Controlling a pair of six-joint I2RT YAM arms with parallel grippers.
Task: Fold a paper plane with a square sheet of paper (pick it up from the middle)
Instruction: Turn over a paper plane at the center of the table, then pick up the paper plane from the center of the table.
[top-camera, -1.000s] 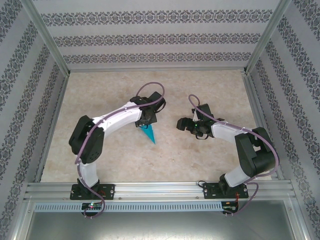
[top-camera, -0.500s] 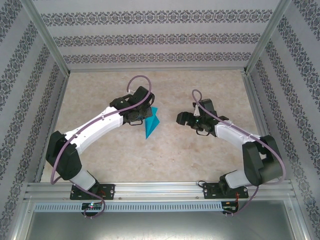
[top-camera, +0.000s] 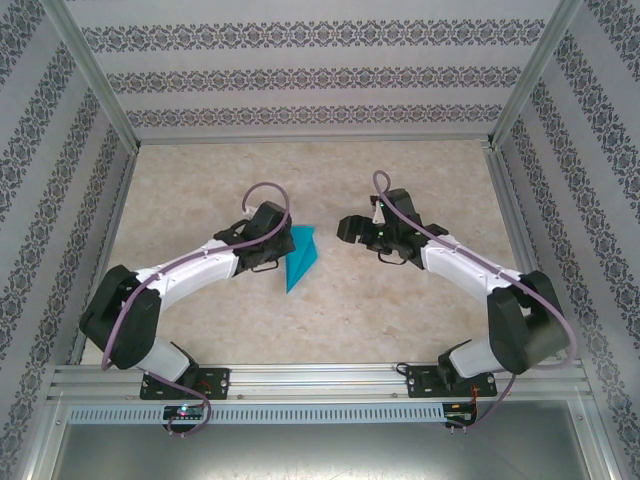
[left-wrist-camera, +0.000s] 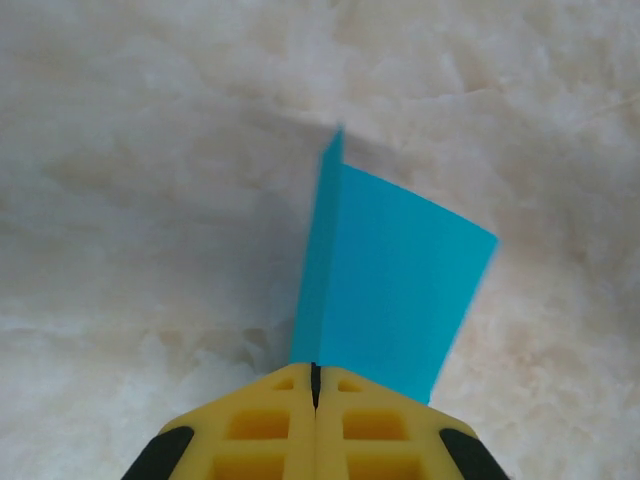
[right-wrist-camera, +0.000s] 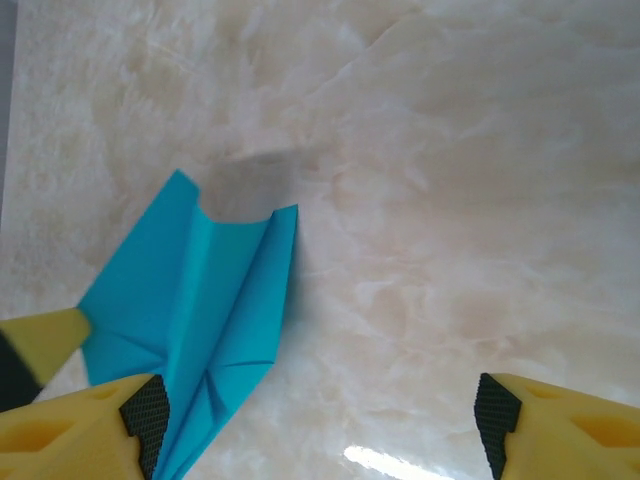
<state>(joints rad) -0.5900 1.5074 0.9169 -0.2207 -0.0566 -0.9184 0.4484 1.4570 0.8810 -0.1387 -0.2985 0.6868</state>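
Note:
The square sheet of paper is folded into a teal-blue paper plane (top-camera: 300, 258) with creased wings, its tip pointing toward the near edge. My left gripper (top-camera: 281, 246) is shut on the plane's left side. In the left wrist view the yellow jaws (left-wrist-camera: 316, 368) meet on the outer edge of a wing (left-wrist-camera: 395, 285), which spreads to the right. My right gripper (top-camera: 347, 229) stands open just right of the plane, not touching it. In the right wrist view the plane (right-wrist-camera: 195, 320) lies by the left fingertip (right-wrist-camera: 148, 415), and bare table lies between the gripper's (right-wrist-camera: 320, 415) fingers.
The marble-patterned table (top-camera: 400, 310) is ringed by aluminium rails and patterned walls (top-camera: 300, 75). Both arms reach in toward the middle, their bases on the near rail (top-camera: 320, 380).
My left arm has stretched out and turned the plane, so its wing now shows beside the gripper. The right gripper has moved left toward the plane.

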